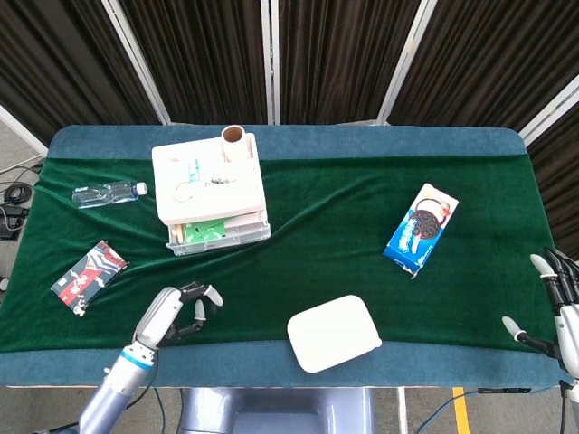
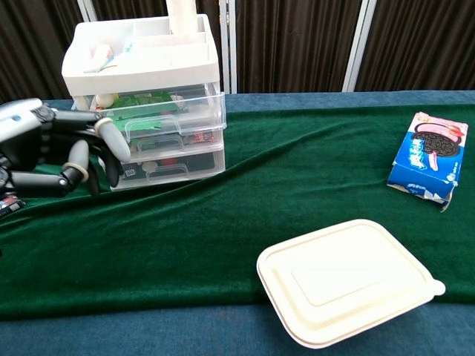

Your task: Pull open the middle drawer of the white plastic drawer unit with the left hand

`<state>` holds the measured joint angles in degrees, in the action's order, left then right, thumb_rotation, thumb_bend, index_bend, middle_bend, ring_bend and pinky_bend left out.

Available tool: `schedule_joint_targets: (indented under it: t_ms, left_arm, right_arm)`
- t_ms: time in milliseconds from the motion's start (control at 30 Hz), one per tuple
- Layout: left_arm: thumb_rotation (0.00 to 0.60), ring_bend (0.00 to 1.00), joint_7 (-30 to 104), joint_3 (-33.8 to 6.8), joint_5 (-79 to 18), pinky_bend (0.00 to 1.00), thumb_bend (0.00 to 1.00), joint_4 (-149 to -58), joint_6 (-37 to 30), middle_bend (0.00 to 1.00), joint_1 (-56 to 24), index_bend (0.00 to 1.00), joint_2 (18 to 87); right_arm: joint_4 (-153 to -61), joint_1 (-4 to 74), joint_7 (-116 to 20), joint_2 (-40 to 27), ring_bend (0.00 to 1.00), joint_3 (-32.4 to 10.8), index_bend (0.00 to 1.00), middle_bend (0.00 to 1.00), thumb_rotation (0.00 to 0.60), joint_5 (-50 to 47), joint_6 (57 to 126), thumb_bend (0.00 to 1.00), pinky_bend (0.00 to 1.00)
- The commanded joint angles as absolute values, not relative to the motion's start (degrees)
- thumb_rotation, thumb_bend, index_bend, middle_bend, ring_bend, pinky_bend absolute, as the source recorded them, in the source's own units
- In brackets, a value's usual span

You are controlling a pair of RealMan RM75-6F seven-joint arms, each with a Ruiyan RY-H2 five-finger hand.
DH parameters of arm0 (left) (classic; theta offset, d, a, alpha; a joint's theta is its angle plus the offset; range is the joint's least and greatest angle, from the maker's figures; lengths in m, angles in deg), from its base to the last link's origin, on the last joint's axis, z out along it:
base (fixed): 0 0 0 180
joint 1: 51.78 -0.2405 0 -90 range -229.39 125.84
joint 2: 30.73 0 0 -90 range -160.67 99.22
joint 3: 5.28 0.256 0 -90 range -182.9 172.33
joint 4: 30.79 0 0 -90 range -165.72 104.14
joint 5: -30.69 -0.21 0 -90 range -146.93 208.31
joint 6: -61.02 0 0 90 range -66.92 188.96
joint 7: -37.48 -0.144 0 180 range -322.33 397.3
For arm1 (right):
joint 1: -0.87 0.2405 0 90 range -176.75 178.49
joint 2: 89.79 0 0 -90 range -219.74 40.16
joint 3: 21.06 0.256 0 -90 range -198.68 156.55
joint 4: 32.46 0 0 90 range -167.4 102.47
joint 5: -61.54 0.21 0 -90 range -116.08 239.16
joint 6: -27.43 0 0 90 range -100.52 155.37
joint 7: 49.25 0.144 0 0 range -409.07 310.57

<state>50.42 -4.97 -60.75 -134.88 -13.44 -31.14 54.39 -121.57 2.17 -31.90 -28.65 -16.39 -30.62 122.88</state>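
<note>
The white plastic drawer unit (image 1: 210,192) (image 2: 142,65) stands at the back left of the green cloth. Its uppermost clear drawer (image 2: 159,107), with green contents, juts out further than the middle drawer (image 2: 182,139) and the bottom one. My left hand (image 1: 178,310) (image 2: 53,152) hovers well in front of the unit near the table's front edge, fingers apart and loosely curled, holding nothing and touching no drawer. My right hand (image 1: 554,298) hangs off the table's right end, fingers spread and empty.
A water bottle (image 1: 109,193) and a snack packet (image 1: 89,276) lie left of the unit. A cardboard roll (image 1: 235,140) stands on its top. A white lidded food box (image 1: 334,332) (image 2: 349,280) sits at the front edge; a blue cookie box (image 1: 422,228) (image 2: 430,156) lies to the right.
</note>
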Motion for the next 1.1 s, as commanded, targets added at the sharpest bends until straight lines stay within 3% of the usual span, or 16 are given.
schedule_joint_targets:
  t_ms: [33, 467, 633, 767, 1100]
  left_arm:
    - [0.6, 0.34, 38.8, -4.5, -64.1, 0.47, 0.84, -139.8, -17.7, 0.52, -33.4, 0.46, 52.8]
    - [0.6, 0.23, 8.1, -13.3, -63.3, 0.38, 0.74, -146.7, -20.5, 0.4, -32.7, 0.35, 52.8]
    - [0.6, 0.08, -3.7, -14.6, -58.3, 0.23, 0.59, -149.7, -18.5, 0.2, -32.1, 0.16, 52.7]
    - [0.6, 0.0, -9.0, -15.2, -55.9, 0.15, 0.54, -151.0, -18.0, 0.09, -31.6, 0.07, 53.0]
    - [0.6, 0.0, -19.5, -19.8, -40.7, 0.15, 0.54, -151.6, -16.5, 0.08, -27.8, 0.06, 55.9]
  right_arm:
    - [-121.6, 2.1, -31.8, -28.7, 0.0, -16.3, 0.06, 0.0, 0.6, -30.6, 123.0, 0.08, 0.0]
    - [-121.4, 2.1, -31.3, -28.7, 0.0, -16.3, 0.06, 0.0, 0.6, -30.5, 123.0, 0.08, 0.0]
    - [-121.4, 2.1, -31.4, -28.7, 0.0, -16.3, 0.06, 0.0, 0.6, -30.6, 123.0, 0.08, 0.0]
    - [-121.4, 2.1, -31.3, -28.7, 0.0, -16.3, 0.06, 0.0, 0.6, -30.6, 123.1, 0.08, 0.0]
    - [-121.2, 2.1, -30.9, -28.7, 0.0, -16.3, 0.06, 0.0, 0.6, -30.7, 123.1, 0.08, 0.0]
